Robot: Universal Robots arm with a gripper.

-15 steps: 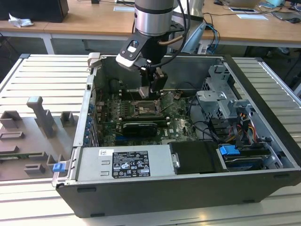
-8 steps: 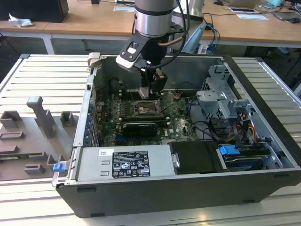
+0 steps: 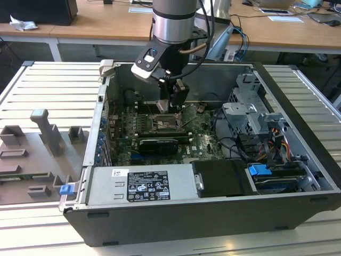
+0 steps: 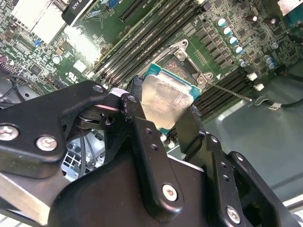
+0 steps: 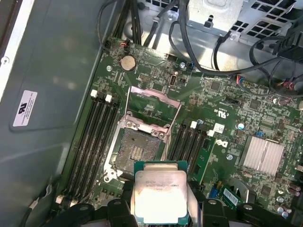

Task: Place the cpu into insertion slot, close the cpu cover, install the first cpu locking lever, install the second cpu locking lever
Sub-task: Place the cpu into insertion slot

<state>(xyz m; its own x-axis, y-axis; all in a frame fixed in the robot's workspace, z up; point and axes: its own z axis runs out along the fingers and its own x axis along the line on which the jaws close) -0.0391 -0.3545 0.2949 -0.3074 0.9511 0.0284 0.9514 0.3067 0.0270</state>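
1. The gripper [image 4: 163, 108] has its jaws clamped on two opposite edges of the cpu [image 4: 165, 99], silvery top facing the cameras. I'd say that edge grip leaves the underside free to meet the socket.
2. The cpu hangs just above the insertion slot [image 5: 137, 151], not seated. In the first wrist view it covers only the slot's near edge, so it looks offset rather than centred.
3. The slot sits mid-motherboard [image 5: 227, 123], between two banks of memory slots [image 5: 97, 142], inside the open computer case [image 3: 213, 213].
4. The cpu cover [image 5: 155, 94] lies flipped back beyond the slot, leaving it open for the chip.
5. A thin metal rod [image 4: 232, 92] sticks out beside the slot, likely a released locking lever.
6. Hidden: the cpu's underside, the slot's near edge, and how much gap there is.
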